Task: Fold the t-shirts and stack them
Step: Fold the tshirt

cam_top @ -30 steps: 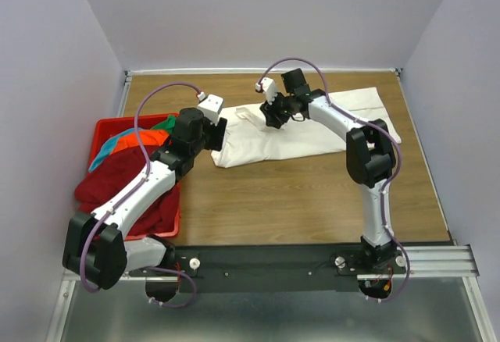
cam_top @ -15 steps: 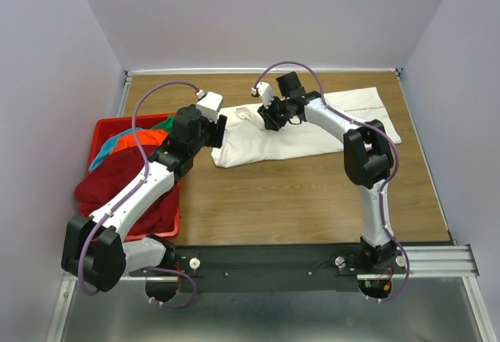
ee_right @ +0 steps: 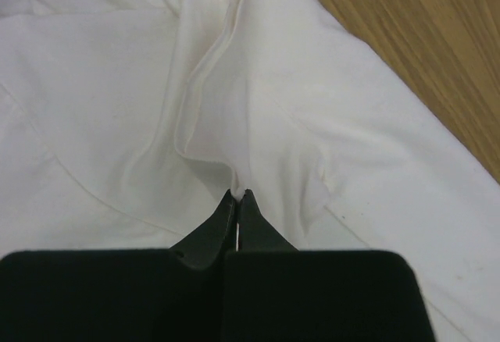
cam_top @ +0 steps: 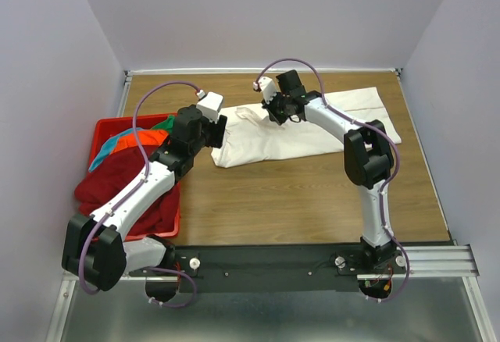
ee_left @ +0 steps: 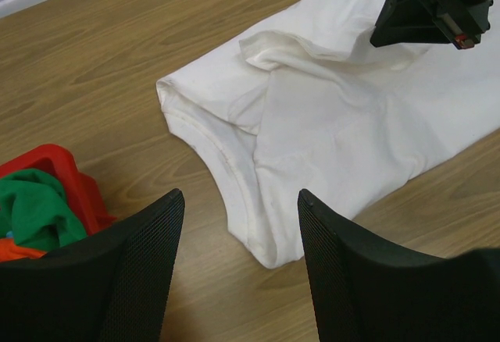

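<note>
A large white t-shirt (cam_top: 312, 127) lies partly folded across the far middle of the table, also seen in the left wrist view (ee_left: 344, 123) and the right wrist view (ee_right: 328, 123). My right gripper (ee_right: 237, 194) is shut on a pinched ridge of its cloth near the left end (cam_top: 279, 112). My left gripper (ee_left: 238, 201) stands open well above the table, short of the shirt's near-left corner (cam_top: 219, 135), with nothing between its fingers. Dark red (cam_top: 125, 186), orange (cam_top: 133, 139), teal (cam_top: 100, 157) and green (cam_top: 162, 123) t-shirts are heaped in the red basket (cam_top: 105, 127).
The red plastic basket (ee_left: 66, 166) stands at the table's left edge, its corner close to my left gripper. Bare wood (cam_top: 297, 201) stretches between the white shirt and the arm bases. Grey walls close the table in at the back and sides.
My right gripper has closed from open onto a fold of the white t-shirt. The left arm has stayed in place.
</note>
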